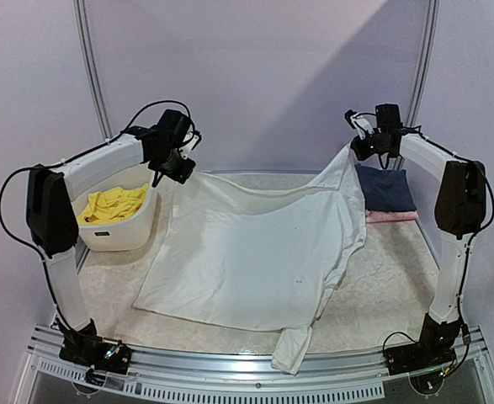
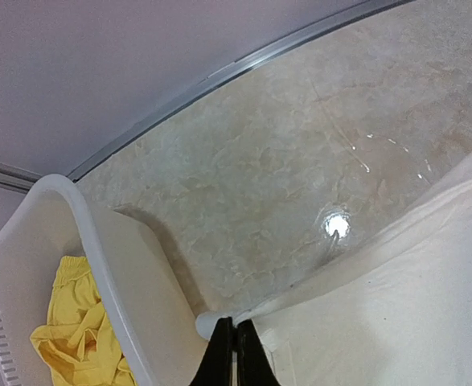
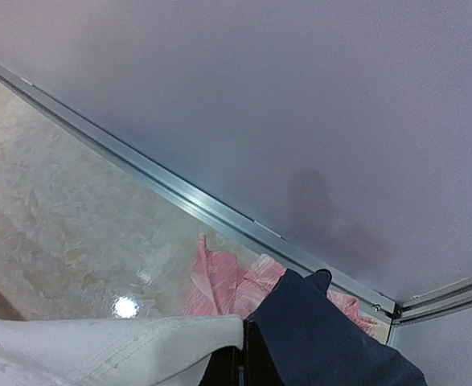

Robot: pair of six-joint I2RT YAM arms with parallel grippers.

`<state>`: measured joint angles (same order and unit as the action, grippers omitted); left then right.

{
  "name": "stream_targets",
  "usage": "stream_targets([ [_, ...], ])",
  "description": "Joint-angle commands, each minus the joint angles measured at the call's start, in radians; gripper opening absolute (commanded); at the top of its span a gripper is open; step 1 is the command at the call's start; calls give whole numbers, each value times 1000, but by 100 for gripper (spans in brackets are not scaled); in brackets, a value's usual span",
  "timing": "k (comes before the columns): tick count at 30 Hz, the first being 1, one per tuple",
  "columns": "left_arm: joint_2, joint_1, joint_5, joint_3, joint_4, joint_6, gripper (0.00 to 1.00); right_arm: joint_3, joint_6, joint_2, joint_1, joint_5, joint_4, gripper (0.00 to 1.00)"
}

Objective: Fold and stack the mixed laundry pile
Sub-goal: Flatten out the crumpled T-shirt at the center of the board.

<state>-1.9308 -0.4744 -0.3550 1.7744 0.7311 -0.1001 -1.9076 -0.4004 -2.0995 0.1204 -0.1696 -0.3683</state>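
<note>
Draped over the near edge of the table (image 1: 398, 286), one sleeve of the large white T-shirt (image 1: 255, 252) hangs down, while the rest spreads lightly creased across the tabletop. The left gripper (image 2: 234, 354) and right gripper (image 3: 242, 358) each have their fingers pinched tight on a far corner of the shirt, holding that edge raised between them. Crumpled yellow shorts (image 1: 112, 204) lie in the white basket (image 1: 133, 236) under the left arm, beside the shirt's left edge.

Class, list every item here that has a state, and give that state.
basket, upright
yellow shorts, crumpled in basket
T-shirt, far edge lifted, rest spread out
navy cloth, folded, on pink cloth
pink cloth, lying underneath
left gripper, shut on T-shirt
right gripper, shut on T-shirt
</note>
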Motion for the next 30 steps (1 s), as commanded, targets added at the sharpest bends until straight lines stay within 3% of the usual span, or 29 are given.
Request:
stream_targets([
  [1, -43, 42, 3, 41, 3, 33, 0, -89, 43, -77, 19, 91, 44, 0],
  [9, 16, 42, 26, 47, -17, 43, 0, -105, 69, -61, 30, 102, 32, 0],
  [18, 215, 17, -5, 172, 58, 73, 0, -158, 85, 197, 30, 72, -76, 0],
  [24, 246, -12, -122, 379, 185, 26, 0, -223, 90, 356, 33, 55, -172, 0],
  [28, 302, 2, -308, 336, 100, -89, 0, -229, 105, 424, 33, 74, -199, 0],
  [30, 311, 28, -330, 333, 116, -100, 0, -224, 107, 447, 33, 89, -209, 0],
])
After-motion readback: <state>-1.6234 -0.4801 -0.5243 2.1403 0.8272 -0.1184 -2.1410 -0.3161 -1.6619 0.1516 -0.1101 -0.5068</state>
